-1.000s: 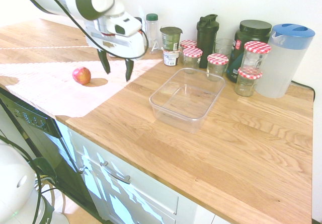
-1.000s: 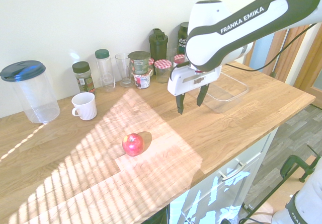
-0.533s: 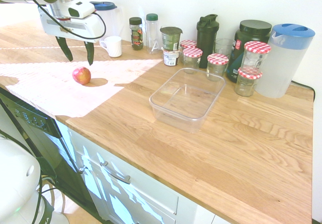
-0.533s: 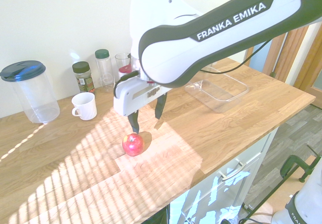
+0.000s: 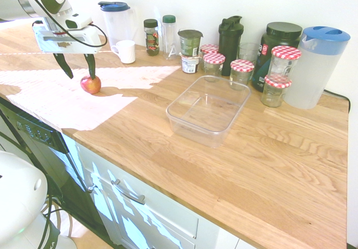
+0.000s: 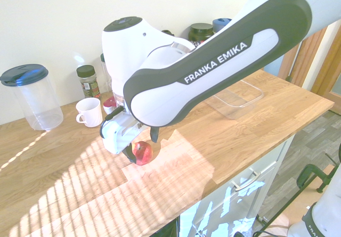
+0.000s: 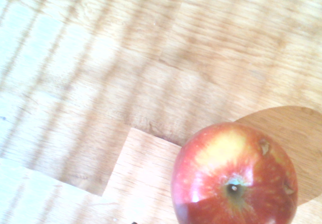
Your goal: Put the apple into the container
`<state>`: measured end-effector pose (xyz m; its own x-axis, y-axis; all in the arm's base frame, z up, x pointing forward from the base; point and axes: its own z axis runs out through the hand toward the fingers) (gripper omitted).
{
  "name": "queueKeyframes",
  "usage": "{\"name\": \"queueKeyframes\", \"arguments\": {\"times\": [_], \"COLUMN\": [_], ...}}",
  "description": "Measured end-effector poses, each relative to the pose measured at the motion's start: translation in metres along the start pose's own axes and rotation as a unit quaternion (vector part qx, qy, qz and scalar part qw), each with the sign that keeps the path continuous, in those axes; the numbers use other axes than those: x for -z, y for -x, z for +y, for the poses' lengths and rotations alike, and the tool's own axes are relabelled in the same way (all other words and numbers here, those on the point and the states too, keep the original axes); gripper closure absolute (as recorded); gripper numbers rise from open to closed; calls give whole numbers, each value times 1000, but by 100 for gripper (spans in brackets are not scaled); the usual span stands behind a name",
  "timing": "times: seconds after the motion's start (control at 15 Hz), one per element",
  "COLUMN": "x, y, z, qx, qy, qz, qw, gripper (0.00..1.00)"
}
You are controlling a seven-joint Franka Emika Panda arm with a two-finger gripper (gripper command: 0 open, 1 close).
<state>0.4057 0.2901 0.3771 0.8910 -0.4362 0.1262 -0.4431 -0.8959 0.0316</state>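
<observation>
Apple [image 5: 90, 84] on the sunlit worktop, gripper [image 5: 77, 70] hanging just over it.

At the left of the first exterior view, the jaws stand spread wide, empty, one finger [image 5: 90, 66] above the fruit; the clear container [image 5: 208, 109] sits empty mid-frame, well apart.

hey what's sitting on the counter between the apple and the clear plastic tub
Nothing: in the first exterior view, only bare wooden counter runs from the apple to the tub. The jars and bottles stand behind that stretch, by the wall.
</observation>
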Motion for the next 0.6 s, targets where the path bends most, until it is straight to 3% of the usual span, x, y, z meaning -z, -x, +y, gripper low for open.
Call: {"name": "queueKeyframes", "arguments": {"times": [0.2, 0.27, 0.6], "x": [-19, -23, -33], "y": [-3, -6, -11], "z": [-6, -6, -9], "qx": [3, 0, -11], "qy": [-7, -7, -11], "qz": [-4, -1, -3], "qw": [1000, 1000, 1000], "gripper": [0, 100, 100]}}
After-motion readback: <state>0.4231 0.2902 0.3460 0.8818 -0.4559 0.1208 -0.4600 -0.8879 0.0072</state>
